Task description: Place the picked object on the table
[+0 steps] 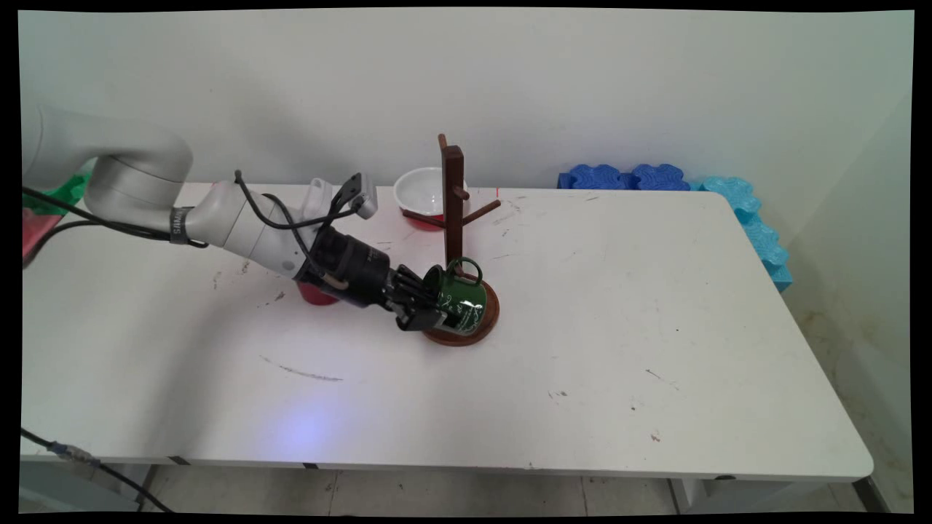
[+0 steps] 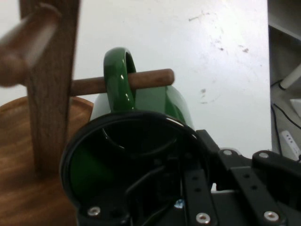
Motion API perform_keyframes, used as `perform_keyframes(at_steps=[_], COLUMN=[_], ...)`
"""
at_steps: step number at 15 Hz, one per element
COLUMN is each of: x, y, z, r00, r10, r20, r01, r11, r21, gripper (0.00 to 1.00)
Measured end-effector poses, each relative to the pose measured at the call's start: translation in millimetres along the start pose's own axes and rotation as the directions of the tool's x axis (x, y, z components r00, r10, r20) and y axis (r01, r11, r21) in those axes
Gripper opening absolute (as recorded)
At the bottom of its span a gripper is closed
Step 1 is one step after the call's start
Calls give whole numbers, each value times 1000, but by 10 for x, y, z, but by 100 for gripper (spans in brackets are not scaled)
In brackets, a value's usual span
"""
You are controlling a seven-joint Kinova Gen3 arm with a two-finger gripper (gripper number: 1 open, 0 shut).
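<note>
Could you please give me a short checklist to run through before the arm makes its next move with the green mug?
1. Mug handle threaded over a peg of the wooden mug tree: ok, seen in the hand view.
2. gripper gripping the green mug by its rim: ok, one finger inside, one outside.
3. Mug's weight resting on the peg: cannot tell.
4. Tree upright on its round base: ok.
5. White and red bowl apart from the tree: ok, it sits behind.
6. Red thing under the wrist free of the arm: cannot tell.
</note>
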Motion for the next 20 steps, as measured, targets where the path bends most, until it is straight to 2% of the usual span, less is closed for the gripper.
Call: perform_keyframes(at_steps=[20], x=[85], y=[266], z=[-169], r00=[991], r10=[131], r20=[31], r01=[-128], r11=[989], r21=[-76], gripper=[0])
